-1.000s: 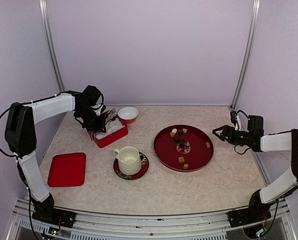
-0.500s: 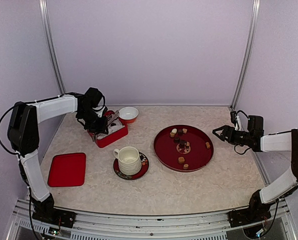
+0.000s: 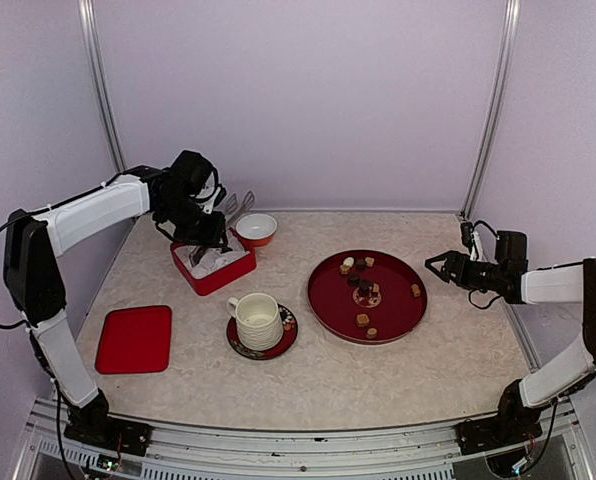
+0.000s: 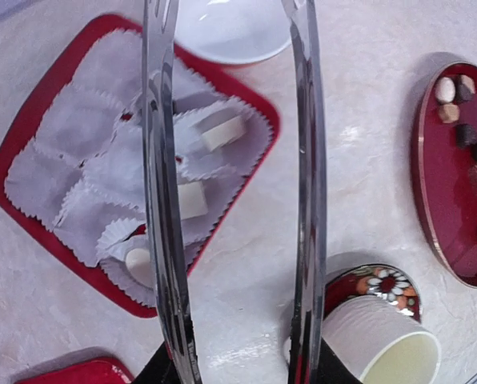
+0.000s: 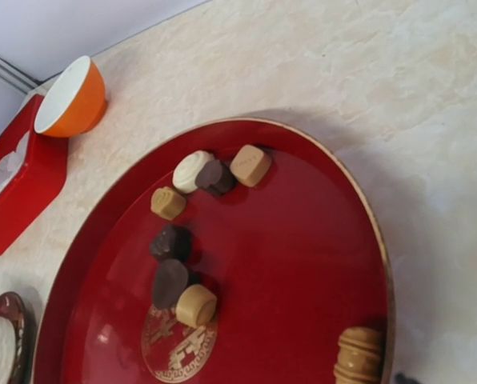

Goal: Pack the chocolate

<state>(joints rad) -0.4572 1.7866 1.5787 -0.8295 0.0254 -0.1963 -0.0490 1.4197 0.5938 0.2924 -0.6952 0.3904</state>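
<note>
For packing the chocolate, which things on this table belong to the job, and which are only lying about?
For the job: chocolate pieces on the round red tray; red box with paper liners, three white pieces already inside; metal tongs, held by the left claw.
Lying about: ribbed cup on its floral saucer; orange bowl; flat red square lid, perhaps the box's.

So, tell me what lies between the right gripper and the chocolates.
Only bare table and the red tray's rim; the top view shows nothing else between the right gripper and the chocolates.
</note>
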